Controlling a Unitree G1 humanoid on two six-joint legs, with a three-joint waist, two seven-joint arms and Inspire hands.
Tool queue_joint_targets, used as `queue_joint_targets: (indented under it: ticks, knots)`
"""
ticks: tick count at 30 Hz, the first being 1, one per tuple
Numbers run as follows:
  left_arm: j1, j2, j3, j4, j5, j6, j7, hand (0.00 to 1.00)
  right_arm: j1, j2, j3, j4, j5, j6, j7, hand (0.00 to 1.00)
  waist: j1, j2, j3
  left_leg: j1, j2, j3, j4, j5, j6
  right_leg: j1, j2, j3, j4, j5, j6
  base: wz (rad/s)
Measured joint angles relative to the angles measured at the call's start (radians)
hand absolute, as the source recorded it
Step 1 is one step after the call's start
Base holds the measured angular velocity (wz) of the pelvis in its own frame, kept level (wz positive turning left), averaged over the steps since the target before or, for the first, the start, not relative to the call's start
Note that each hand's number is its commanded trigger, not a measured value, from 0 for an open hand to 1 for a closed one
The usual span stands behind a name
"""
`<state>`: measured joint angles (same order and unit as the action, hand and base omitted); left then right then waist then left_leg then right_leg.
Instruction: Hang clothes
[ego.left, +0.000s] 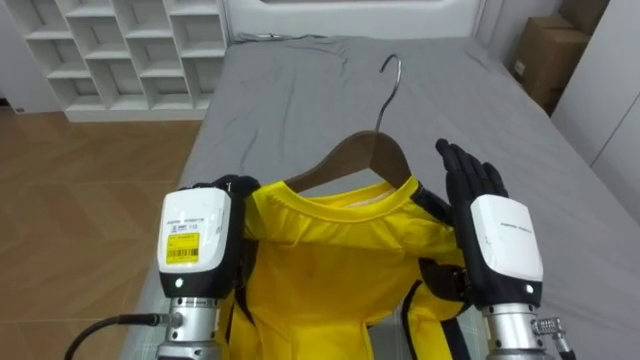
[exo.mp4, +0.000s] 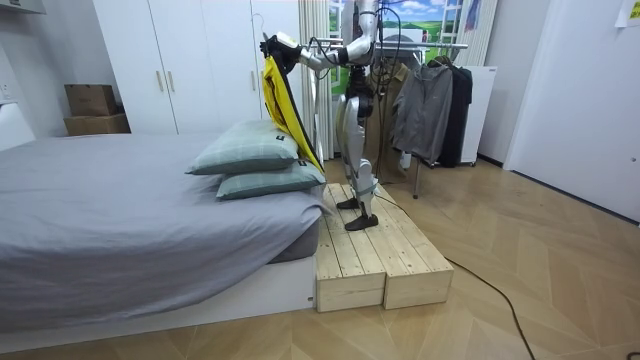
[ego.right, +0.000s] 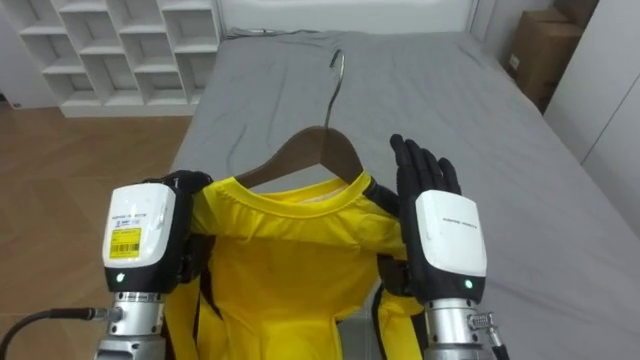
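If only the fingers of my left hand (ego.left: 198, 240) stay curled round the shoulder of the yellow shirt (ego.left: 320, 270), I judge the wooden hanger (ego.left: 365, 155) could tip and drop it onto the grey bed (ego.left: 300, 100) below. My right hand (ego.left: 500, 235) stands upright at the other shoulder, fingers straight, gripping nothing.

A yellow shirt (ego.right: 290, 265) sat on a wooden hanger (ego.right: 318, 150) whose metal hook (ego.right: 339, 68) pointed to 12 o'clock over the grey bed (ego.right: 450, 90). The left robot hand (ego.right: 150, 230), at the shirt's 9 o'clock, curled its fingers on the shoulder cloth. The right robot hand (ego.right: 440, 220), at 3 o'clock, stood against the other shoulder with straight fingers.
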<state>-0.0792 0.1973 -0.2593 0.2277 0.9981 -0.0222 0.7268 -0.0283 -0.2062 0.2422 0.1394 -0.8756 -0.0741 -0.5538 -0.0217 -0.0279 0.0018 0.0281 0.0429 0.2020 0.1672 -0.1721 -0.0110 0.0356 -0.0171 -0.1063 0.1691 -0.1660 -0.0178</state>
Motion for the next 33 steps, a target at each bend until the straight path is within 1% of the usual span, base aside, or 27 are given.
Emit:
queue_joint_targets:
  ticks: [2,4,6,16,22,27,33]
  knots:
    - [0.005,0.005,0.0,-0.016,0.0,-0.002,-0.008,1.0,0.0,0.003,0.0,0.0,-0.003,-0.001,0.0,0.0,0.0,-0.007,-0.0044,0.0,0.0,0.0,0.0,0.0,0.0,0.0,0.0,0.0,0.0,0.0,0.0,0.0]
    - [0.011,0.01,0.001,-0.029,-0.001,-0.006,-0.014,1.0,0.0,0.004,0.0,0.0,-0.003,-0.001,0.0,0.0,0.0,-0.01,-0.0067,0.001,0.0,-0.001,0.0,0.0,0.0,0.001,0.0,-0.001,0.0,0.0,0.0,0.0]
    - [0.011,0.012,0.002,-0.03,-0.003,-0.011,-0.015,1.0,0.0,0.004,-0.001,0.0,0.001,-0.003,0.0,0.0,0.003,-0.011,-0.0072,0.001,0.0,-0.001,0.001,0.0,0.0,0.001,-0.001,-0.003,0.001,0.0,0.0,0.0]
    - [0.011,0.014,0.002,-0.03,-0.007,-0.014,-0.021,1.0,0.0,0.004,0.001,0.0,0.008,-0.003,0.0,0.0,0.004,-0.004,-0.0046,0.0,0.0,-0.003,0.001,0.0,0.0,0.002,0.0,-0.009,0.0,0.0,0.0,0.0]
    - [0.011,0.013,0.002,-0.031,-0.007,-0.023,-0.021,1.0,0.0,0.004,0.001,0.0,0.008,-0.003,0.002,0.0,0.005,0.009,0.0022,-0.002,0.0,-0.003,0.0,0.0,0.0,-0.001,0.0,-0.009,-0.001,0.0,0.0,0.0]
    - [0.011,0.012,0.001,-0.031,-0.005,-0.027,-0.021,1.0,-0.002,0.004,0.001,0.0,0.03,-0.004,0.029,0.0,0.003,0.013,0.0011,-0.008,-0.001,-0.014,0.001,0.0,0.0,-0.001,0.0,-0.019,-0.003,0.0,0.0,0.05]
    - [0.011,0.01,0.001,-0.031,-0.004,-0.027,-0.045,1.0,-0.013,0.006,0.001,0.0,0.089,-0.004,0.095,0.0,0.004,0.012,0.0012,-0.007,-0.002,-0.015,0.003,0.0,0.0,0.001,-0.002,-0.021,-0.002,0.0,0.0,0.0]
